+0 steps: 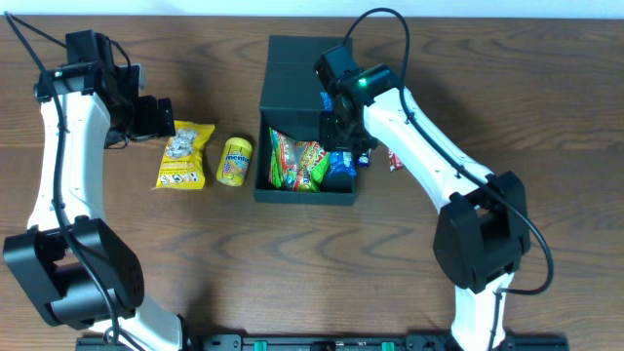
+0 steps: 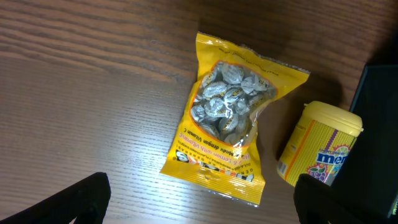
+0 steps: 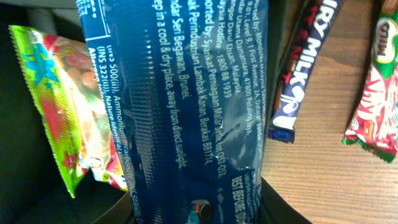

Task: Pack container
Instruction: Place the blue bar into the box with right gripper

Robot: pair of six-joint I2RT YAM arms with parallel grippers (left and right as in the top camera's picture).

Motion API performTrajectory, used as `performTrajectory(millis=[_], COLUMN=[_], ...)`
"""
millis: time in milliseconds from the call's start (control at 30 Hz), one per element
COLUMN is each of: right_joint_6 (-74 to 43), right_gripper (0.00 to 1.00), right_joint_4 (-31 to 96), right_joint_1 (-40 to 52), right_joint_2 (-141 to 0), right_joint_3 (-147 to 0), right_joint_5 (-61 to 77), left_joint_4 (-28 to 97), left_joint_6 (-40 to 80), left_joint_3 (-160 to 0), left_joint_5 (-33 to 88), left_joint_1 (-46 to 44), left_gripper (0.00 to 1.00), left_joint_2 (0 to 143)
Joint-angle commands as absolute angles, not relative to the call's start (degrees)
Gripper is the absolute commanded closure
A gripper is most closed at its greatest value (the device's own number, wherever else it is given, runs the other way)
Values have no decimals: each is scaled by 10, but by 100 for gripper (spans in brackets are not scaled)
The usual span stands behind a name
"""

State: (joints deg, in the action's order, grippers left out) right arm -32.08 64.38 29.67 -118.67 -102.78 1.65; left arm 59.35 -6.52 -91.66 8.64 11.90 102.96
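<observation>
Blue packet (image 3: 186,112) in right pincer (image 1: 344,149)

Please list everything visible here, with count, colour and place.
container: 1, dark teal, table centre, lid open
green packets: about 2, green and red, inside container
blue packet: 1, blue, over container's right side
candy bag: 1, yellow, left of container
tub: 1, yellow, between candy bag and container
chocolate bar: 1, dark blue, right of container
red packet: 1, red and green, beside chocolate bar
table: 1, brown wood
left claw: 1, black, open, near candy bag
right claw: 1, black, shut on blue packet
</observation>
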Motion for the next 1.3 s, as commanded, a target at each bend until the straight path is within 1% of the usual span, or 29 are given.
performTrajectory(millis=[0,33,67,100,133,167,267,400,433,500,533,633,667,733,800,833,867,1000,1067,1267], right_joint_6=[-339,-338,-338,-338,-338,-338,-339,-338,-335,-319,-314,-295,-282,-262,-246,-246,-246,-243,-231,-230], right_gripper=[66,60,41,19,7,1,1,1,3,11,16,40,46,63,74,81,84,90,90,89], right_joint_4=[643,643,643,644,646,647,652,684,699,716,713,667,646,605,580,569,554,514,524,564], right_joint_1=[301,301,301,301,301,301,300,300,300,301,301,300,300,299,295,294,292,283,283,286], right_joint_2=[-1188,-1188,-1188,-1188,-1188,-1188,-1187,-1187,-1187,-1187,-1187,-1191,-1194,-1212,-1237,-1248,-1260,-1290,-1298,-1301], right_joint_3=[-1026,-1026,-1026,-1026,-1026,-1027,-1035,-1085,-1105,-1139,-1144,-1142,-1139,-1130,-1130,-1130,-1130,-1130,-1130,-1130], right_joint_5=[4,4,4,5,5,4,4,-7,-17,-40,-53,-101,-105,-105,-117,-127,-133,-128,-107,-105], left_joint_4=[593,593,593,593,593,593,593,593,594,594,594,593,593,593,593,594,594,594,594,593], left_joint_6=[-77,-77,-77,-77,-77,-77,-77,-77,-77,-77,-77,-77,-77,-77,-77,-77,-77,-77,-77,-77], left_joint_3=[-925,-925,-925,-925,-925,-925,-925,-925,-925,-925,-925,-925,-925,-925,-925,-925,-925,-925,-925,-925], left_joint_5=[91,91,91,91,91,91,91,91,91,91,93,109,111,117,117,117,117,116,116,116], left_joint_1=[120,120,120,120,120,120,120,120,120,120,120,120,120,120,120,120,120,120,120,120], left_gripper=[5,5,5,5,5,5,5,5,5,5,5,5,5,5,5,5,5,5,5,5], left_joint_2=[1021,1021,1021,1021,1021,1021,1021,1021,1021,1021,1021,1021,1021,1021,1021,1021,1021,1021,1021,1021])
